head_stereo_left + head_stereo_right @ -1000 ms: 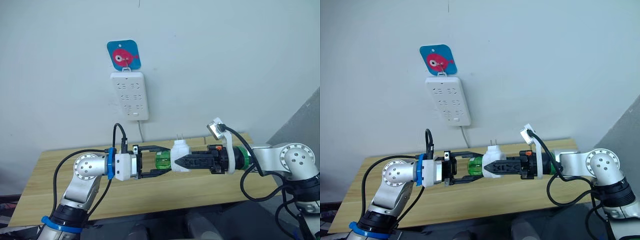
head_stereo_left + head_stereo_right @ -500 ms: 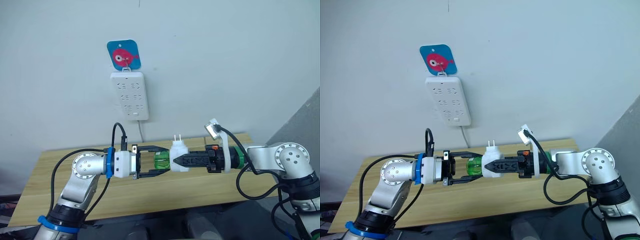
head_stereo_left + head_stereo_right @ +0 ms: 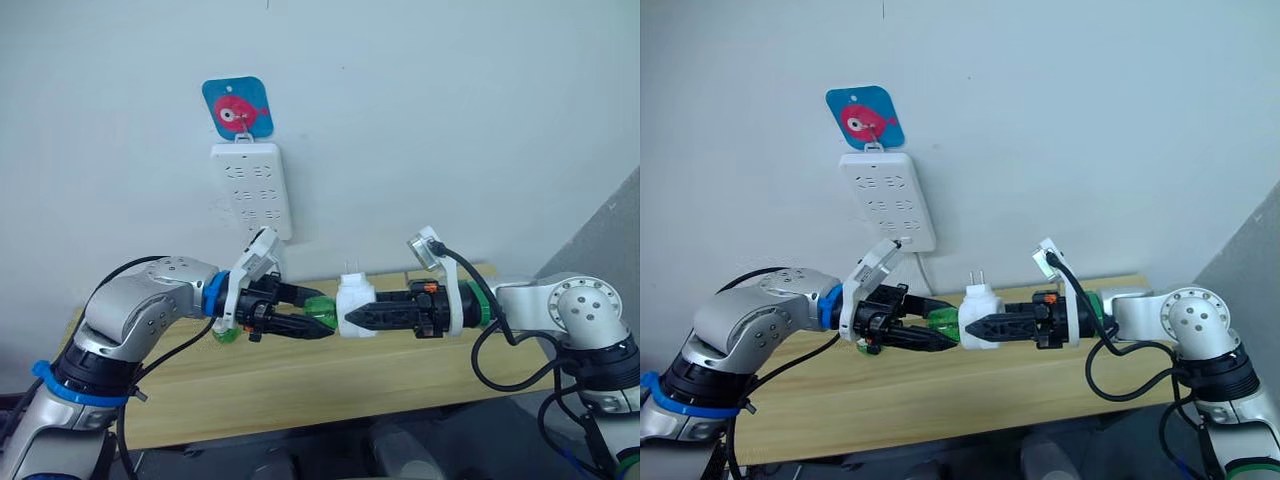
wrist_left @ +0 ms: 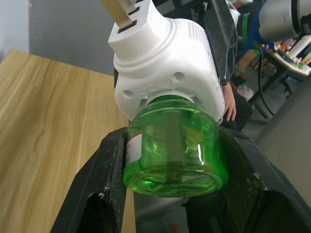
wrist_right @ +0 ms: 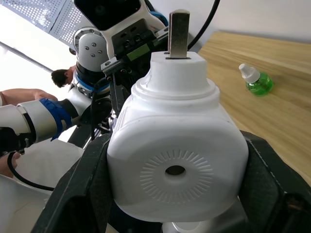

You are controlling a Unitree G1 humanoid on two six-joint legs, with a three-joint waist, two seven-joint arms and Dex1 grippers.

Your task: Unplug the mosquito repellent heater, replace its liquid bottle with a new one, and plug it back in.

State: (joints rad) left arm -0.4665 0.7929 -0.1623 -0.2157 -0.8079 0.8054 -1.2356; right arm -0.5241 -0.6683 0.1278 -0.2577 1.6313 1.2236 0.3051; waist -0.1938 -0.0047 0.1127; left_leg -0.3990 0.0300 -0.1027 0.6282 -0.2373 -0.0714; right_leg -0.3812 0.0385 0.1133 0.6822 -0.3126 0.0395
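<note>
Left eye view | mosquito repellent heater (image 3: pixel 355 304) unplugged, held over table (image 3: pixel 400 375) by closed right gripper (image 3: pixel 352 321) | left gripper (image 3: pixel 322 328) clamps its green bottle (image 4: pixel 172 150), apparently mid-unscrewing | spare bottle (image 5: pixel 256 81) on table | swap, replugging into power strip (image 3: pixel 252 188) remain

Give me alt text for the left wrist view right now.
The left gripper clamps its two black fingers on a green liquid bottle seated in the white mosquito repellent heater, prongs pointing away. A wooden table lies beyond.
</note>
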